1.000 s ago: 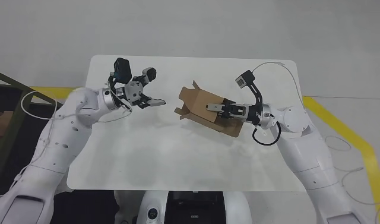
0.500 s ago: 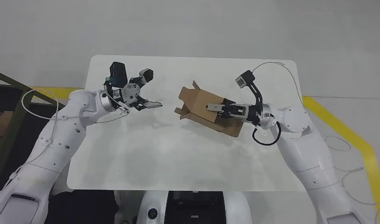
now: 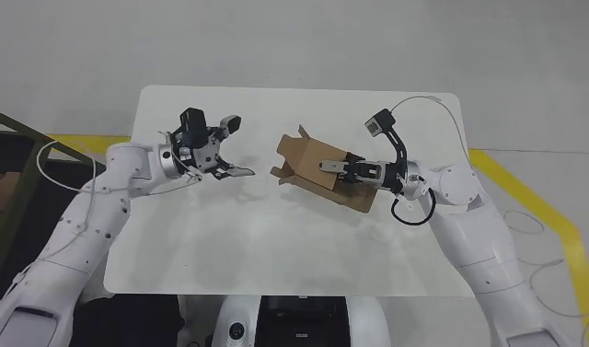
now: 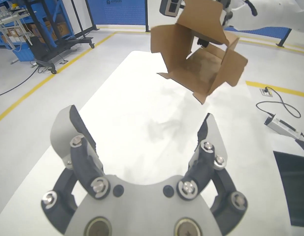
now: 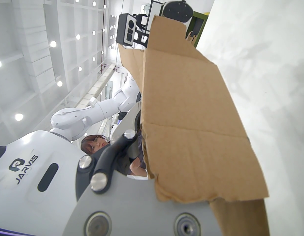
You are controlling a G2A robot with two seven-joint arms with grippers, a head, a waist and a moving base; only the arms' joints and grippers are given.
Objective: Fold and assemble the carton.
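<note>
My left gripper (image 3: 237,147) has swung closer to the carton (image 3: 311,161) than a second ago. Its jaws gape wide and empty, the brown corrugated box just ahead of them, flaps splayed. My right gripper (image 3: 333,167) has not shifted, clamped on one cardboard wall, holding the box above the smooth white table (image 3: 276,246).

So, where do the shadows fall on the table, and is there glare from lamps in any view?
Top view: soft grey shadows lie on the table beneath the carton and the left gripper. Left wrist view: faint smudged shadows mark the table between that gripper and the carton. Right wrist view: the ceiling lamps show as bright round spots, with no glare on the carton.
</note>
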